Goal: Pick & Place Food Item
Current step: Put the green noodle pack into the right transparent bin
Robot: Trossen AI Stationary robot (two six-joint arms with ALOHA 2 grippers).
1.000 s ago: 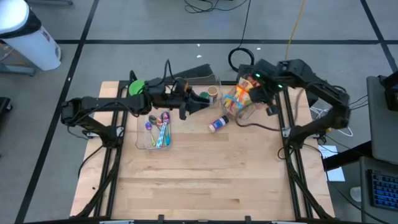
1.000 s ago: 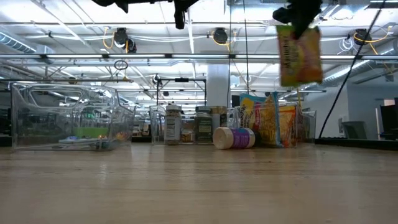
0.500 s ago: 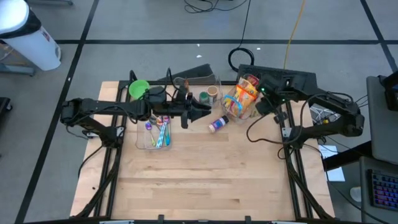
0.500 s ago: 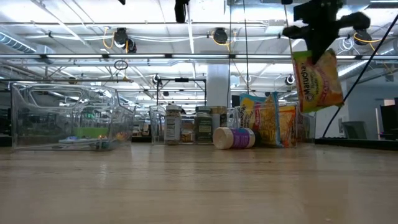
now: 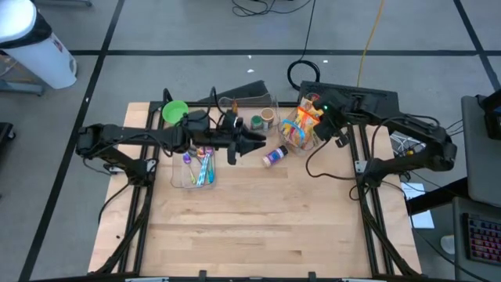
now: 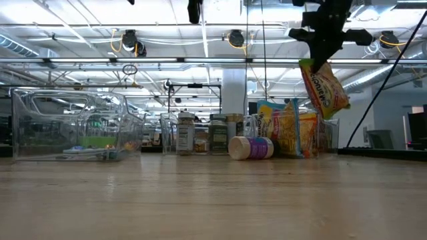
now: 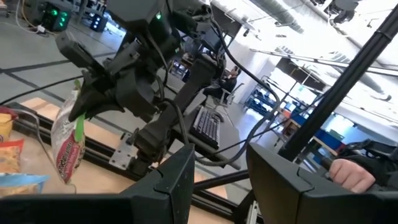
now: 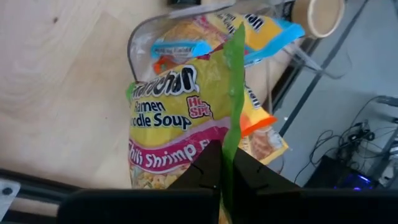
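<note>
A yellow ramen noodle packet (image 8: 177, 118) with a green sealed edge hangs from my right gripper (image 8: 225, 177), which is shut on it. It hangs above a clear bin (image 5: 296, 139) at the table's far right that holds more snack packets (image 6: 290, 130). In the low view the packet (image 6: 325, 90) tilts, its lower end just above the packets in the bin. My left gripper (image 7: 221, 186) stands open and holds nothing. It is high over the table's middle (image 5: 254, 142), pointing level toward the right arm. My right gripper pinches the packet's green sealed edge (image 8: 231, 140) between its two fingers, one on each face of the seam. The fingers slant down from above. The packet hangs below them, tilted and clear of the table.
A white bottle with a purple label (image 5: 275, 156) lies on its side left of the bin. Jars (image 5: 262, 121) stand in a clear box at the back. A green bowl (image 5: 174, 111) and a clear tray of coloured utensils (image 5: 197, 166) sit at the left. The near half is bare wood.
My right gripper has sunk toward the clear bin and rolled at the wrist, still shut. The packet has come down with it and now hangs tilted just over the bin's packets. My left gripper has swung slightly toward the near edge.
</note>
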